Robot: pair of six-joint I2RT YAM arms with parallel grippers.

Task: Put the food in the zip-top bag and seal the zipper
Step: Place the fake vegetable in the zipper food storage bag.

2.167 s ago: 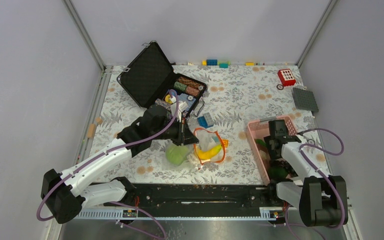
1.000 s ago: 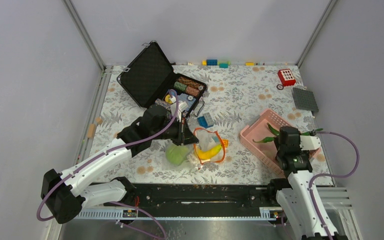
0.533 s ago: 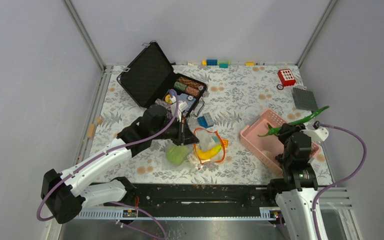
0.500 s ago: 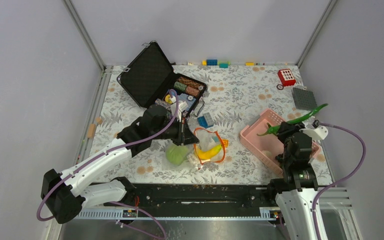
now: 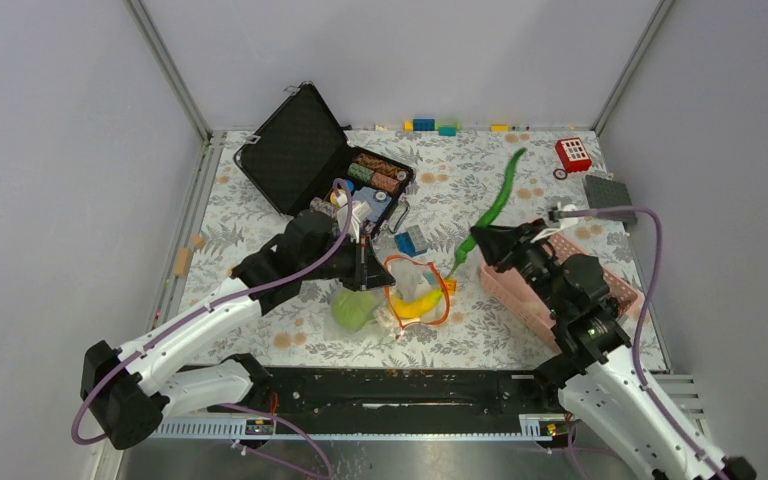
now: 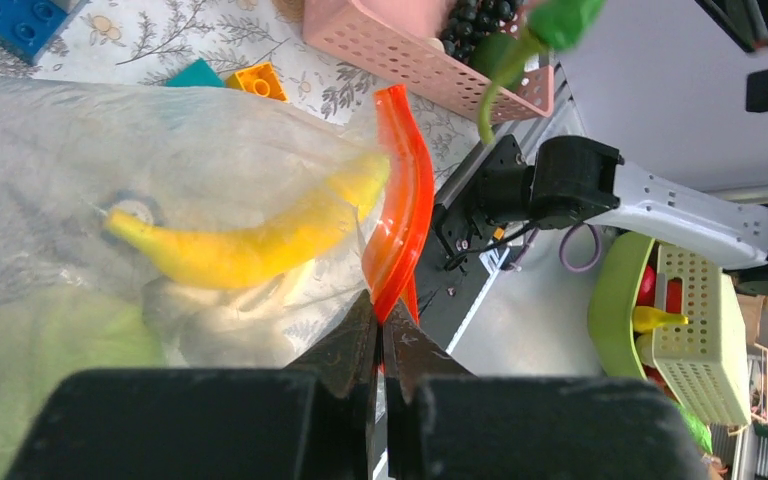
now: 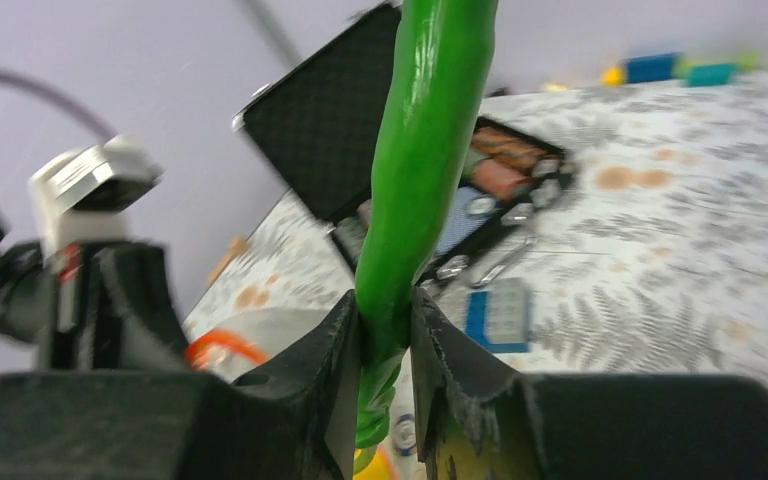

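The clear zip-top bag (image 5: 415, 297) lies at mid-table with its orange-red zipper strip (image 5: 392, 282) held open in a loop. My left gripper (image 5: 372, 272) is shut on that strip (image 6: 400, 220), as the left wrist view shows (image 6: 380, 318). A yellow piece (image 6: 250, 245) lies inside the bag, and the light-green cabbage (image 5: 353, 308) is at its left end. My right gripper (image 5: 475, 246) is shut on a long green pod (image 5: 500, 195), held tilted in the air just right of the bag's mouth. The right wrist view shows the pod (image 7: 430, 130) upright between the jaws (image 7: 385, 315).
The pink basket (image 5: 512, 292) sits right of the bag, under my right arm. An open black case (image 5: 295, 150) with poker chips (image 5: 375, 172) is at the back left. A blue brick (image 5: 410, 241) lies behind the bag. A red toy (image 5: 573, 154) and a grey baseplate (image 5: 610, 190) are at the back right.
My right gripper lifted the green pod out of the pink basket and swung left to the bag's mouth. The basket turned a little. The left arm has kept its hold.
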